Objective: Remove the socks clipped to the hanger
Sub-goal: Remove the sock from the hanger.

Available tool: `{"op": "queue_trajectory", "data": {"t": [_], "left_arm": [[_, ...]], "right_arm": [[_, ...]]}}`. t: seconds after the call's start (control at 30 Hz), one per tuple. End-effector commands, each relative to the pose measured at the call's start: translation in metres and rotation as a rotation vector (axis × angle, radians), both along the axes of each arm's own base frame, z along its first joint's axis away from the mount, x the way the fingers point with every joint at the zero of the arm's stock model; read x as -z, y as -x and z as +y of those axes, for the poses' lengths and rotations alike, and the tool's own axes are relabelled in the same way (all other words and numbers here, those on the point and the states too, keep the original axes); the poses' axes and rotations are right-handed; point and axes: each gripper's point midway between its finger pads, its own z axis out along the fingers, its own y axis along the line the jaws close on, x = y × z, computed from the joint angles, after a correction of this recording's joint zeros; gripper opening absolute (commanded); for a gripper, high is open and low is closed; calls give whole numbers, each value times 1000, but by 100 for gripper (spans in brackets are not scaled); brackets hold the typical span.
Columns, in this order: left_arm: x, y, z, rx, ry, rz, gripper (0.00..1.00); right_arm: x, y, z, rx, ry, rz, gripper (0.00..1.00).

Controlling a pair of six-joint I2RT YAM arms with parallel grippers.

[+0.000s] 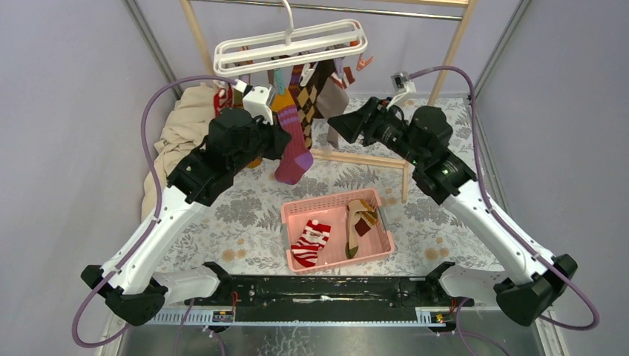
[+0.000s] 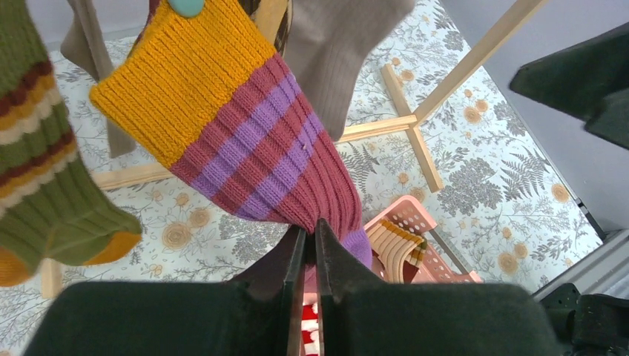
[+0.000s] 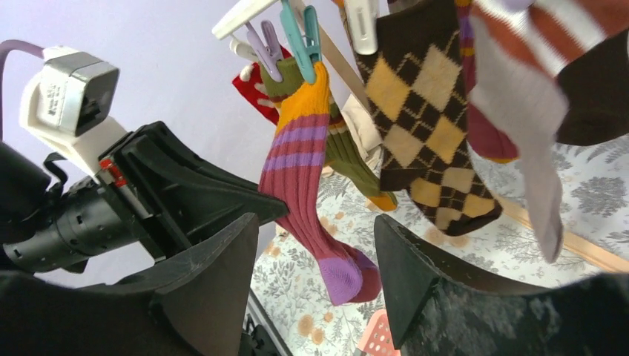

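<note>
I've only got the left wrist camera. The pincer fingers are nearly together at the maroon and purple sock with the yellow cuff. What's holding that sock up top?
Observer: A teal clip on the white hanger bites the cuff of the striped sock.
Operator: Where's the other arm's pincer?
Observer: The right pincer points toward the hanging socks, jaws apart, holding nothing.
Operator: Anything in the basket yet?
Observer: Two socks lie in the pink basket: a red-white striped one and a tan-brown one.
</note>
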Motion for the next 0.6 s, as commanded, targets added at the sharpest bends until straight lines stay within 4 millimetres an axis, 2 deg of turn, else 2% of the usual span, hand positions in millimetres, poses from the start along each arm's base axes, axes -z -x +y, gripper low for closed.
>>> {"op": "queue_trajectory", "data": {"t": [0.0, 0.17, 0.27, 0.43, 0.57], "left_arm": [[-9, -5, -15, 53, 49, -32, 12], [-7, -9, -32, 107, 80, -14, 11], [-5, -11, -44, 140, 97, -1, 10], [-3, -9, -67, 186, 92, 11, 10], [-5, -2, -75, 210, 95, 13, 10]], "right_arm": [[-38, 17, -22, 43, 7, -111, 67], [-63, 31, -27, 22, 12, -144, 67], [-73, 30, -22, -3, 16, -166, 67], [-83, 16, -11, -17, 40, -197, 67], [-91, -2, -4, -43, 32, -208, 67]]}}
